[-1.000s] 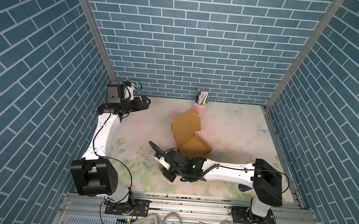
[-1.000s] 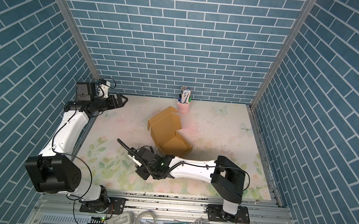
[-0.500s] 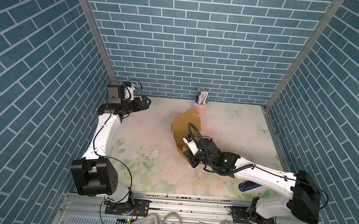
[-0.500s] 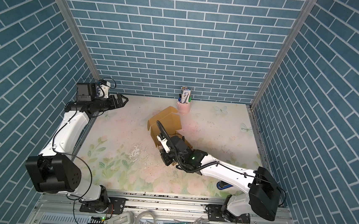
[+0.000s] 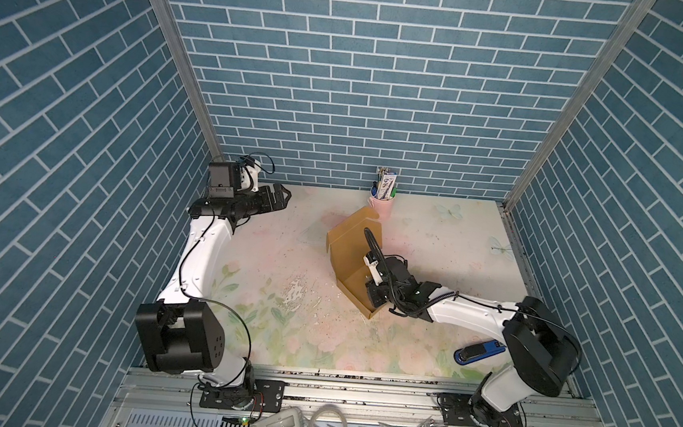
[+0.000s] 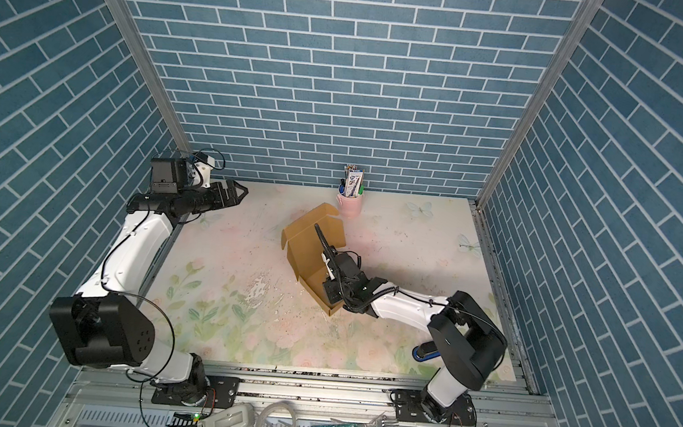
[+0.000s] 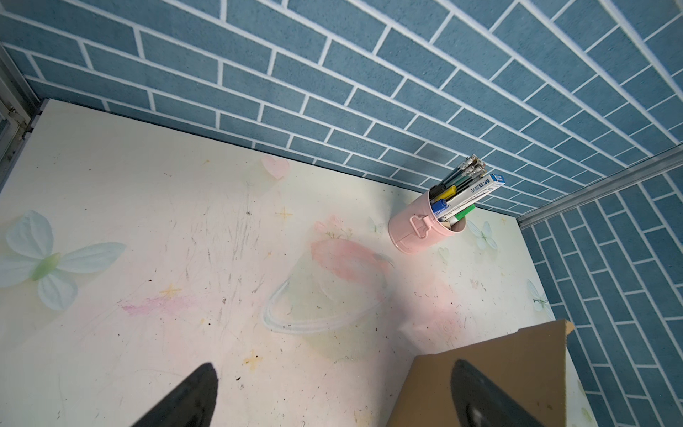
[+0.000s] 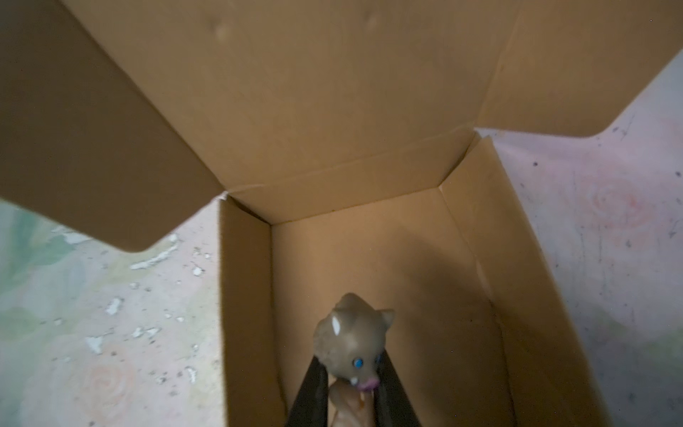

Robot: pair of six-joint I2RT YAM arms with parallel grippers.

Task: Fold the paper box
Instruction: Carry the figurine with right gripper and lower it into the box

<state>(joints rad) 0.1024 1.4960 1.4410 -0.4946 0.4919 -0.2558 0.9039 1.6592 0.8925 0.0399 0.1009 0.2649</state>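
down inside the box (image 8: 332, 92), the right gripper (image 8: 351, 373) is clamped on a small brown toy animal (image 8: 351, 340) w/ blue eyes & a pink snout. dark fingers (image 8: 314, 388) press its neck from both sides, head poking out past the tips. toy hangs over the box floor; can't tell if it touches the cardboard. in both top views the right gripper (image 5: 374, 294) (image 6: 331, 291) sits within the low walls at the box's near end, arm reaching in from the right. box (image 5: 350, 244) (image 6: 306, 241) stands mid-table, tray formed, lid flap up & leaning back, side flaps spread, just in front of a pink cup (image 5: 381, 207) (image 6: 348, 206) full of pens by the back wall. left gripper (image 5: 281, 195) (image 6: 237, 191) is well apart at the back left, above the table (image 5: 265, 258), jaws wide apart, holding nothing. its wrist cam shows both fingers (image 7: 184, 399) w/ a box corner (image 7: 499, 369) & the cup (image 7: 417, 229) beyond.
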